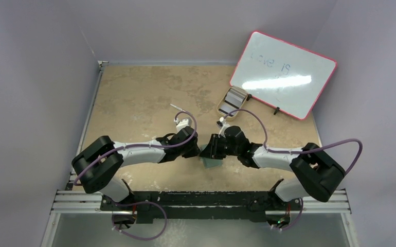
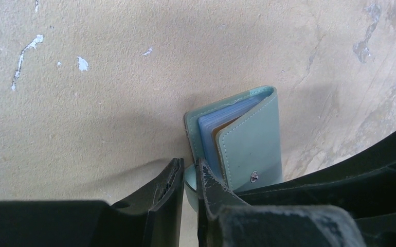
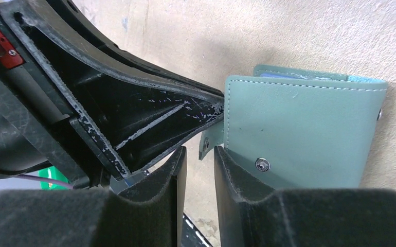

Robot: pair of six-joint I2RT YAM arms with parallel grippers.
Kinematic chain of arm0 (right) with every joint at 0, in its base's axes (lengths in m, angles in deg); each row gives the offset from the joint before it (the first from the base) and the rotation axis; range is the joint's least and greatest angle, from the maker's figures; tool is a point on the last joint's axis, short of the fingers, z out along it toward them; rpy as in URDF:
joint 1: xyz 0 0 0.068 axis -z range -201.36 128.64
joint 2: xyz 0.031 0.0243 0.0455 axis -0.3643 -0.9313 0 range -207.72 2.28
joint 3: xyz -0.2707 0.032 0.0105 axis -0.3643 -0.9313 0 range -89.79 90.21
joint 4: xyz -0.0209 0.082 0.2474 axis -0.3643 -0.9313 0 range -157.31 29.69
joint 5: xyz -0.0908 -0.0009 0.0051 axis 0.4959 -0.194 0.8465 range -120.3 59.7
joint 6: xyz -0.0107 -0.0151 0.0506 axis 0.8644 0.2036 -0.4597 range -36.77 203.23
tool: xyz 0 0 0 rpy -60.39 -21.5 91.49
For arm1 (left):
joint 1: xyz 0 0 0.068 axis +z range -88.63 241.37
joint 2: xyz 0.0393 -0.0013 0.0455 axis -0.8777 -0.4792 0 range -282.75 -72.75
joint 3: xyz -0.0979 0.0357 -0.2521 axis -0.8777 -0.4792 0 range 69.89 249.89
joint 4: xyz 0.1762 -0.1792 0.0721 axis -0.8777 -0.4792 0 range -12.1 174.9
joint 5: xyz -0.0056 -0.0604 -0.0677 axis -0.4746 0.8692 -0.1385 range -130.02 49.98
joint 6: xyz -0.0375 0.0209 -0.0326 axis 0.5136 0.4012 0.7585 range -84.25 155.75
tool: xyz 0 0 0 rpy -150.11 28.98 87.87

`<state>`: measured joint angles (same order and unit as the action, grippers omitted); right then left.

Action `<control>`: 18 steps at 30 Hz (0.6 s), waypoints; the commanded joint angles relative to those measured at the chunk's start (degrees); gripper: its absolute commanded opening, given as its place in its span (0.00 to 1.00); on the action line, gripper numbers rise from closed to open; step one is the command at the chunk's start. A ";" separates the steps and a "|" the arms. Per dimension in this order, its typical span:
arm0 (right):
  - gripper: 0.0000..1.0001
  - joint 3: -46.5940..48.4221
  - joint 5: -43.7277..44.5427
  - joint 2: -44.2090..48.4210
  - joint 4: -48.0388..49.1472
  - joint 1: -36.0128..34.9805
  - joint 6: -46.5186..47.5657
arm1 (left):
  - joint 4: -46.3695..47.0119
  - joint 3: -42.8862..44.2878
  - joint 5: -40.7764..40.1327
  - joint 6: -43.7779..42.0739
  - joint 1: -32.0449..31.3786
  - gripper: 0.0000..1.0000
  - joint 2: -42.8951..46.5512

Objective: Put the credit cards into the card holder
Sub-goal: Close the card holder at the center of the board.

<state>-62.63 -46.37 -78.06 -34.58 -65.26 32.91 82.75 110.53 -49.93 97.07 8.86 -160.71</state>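
The card holder (image 1: 212,162) is a grey-green wallet standing on edge on the table between my two grippers. In the left wrist view it (image 2: 252,139) gapes slightly, showing pale blue pockets. My left gripper (image 2: 190,164) is shut on its snap strap (image 2: 190,180); it also shows in the top view (image 1: 198,152). My right gripper (image 3: 201,152) is slightly open with nothing between its fingers, and the strap's snap end (image 3: 206,144) sits just past the tips. One right finger (image 3: 237,175) lies against the cover (image 3: 299,134). The credit cards (image 1: 233,99) lie stacked in a beige tray at the back.
The beige oval tray (image 1: 220,109) stands behind the right gripper (image 1: 211,153). A pink-edged whiteboard (image 1: 283,74) leans at the back right corner. Grey walls enclose the table on the left, back and right.
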 commanded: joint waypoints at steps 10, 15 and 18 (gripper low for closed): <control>0.12 3.78 1.93 -1.94 -1.19 -1.36 0.87 | -2.40 2.88 -2.56 0.31 0.31 0.14 3.51; 0.00 3.65 2.21 -1.92 -1.00 -1.36 1.28 | -3.63 4.41 -2.09 0.68 1.42 0.17 5.44; 0.00 3.10 2.02 -2.10 -0.13 -1.37 1.11 | -3.09 6.73 -0.17 -0.37 1.90 0.21 4.89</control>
<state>-60.78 -45.57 -79.96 -36.28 -66.38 33.37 78.70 112.35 -51.11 97.29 9.75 -157.37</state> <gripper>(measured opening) 0.006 0.185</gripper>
